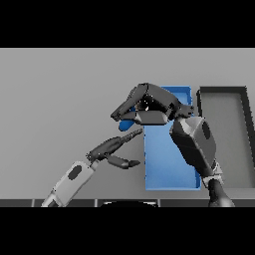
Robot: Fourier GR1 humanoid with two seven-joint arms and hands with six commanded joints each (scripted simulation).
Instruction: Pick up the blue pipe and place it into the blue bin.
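Note:
The blue pipe (127,121) shows only as a small blue end sticking out below my right hand (149,107), whose fingers are curled round it. That hand hovers at the far left edge of the blue bin (165,167), a long rectangular tray lying right of centre. Most of the pipe is hidden by the hand, and my right forearm crosses over the bin's right side. My left hand (107,148) lies low on the table just left of the bin, fingers straight and pointing toward it, holding nothing.
A dark grey tray (225,130) with a black rim stands to the right of the blue bin, nearly touching it. Grey table surface (60,94) stretches to the left and back.

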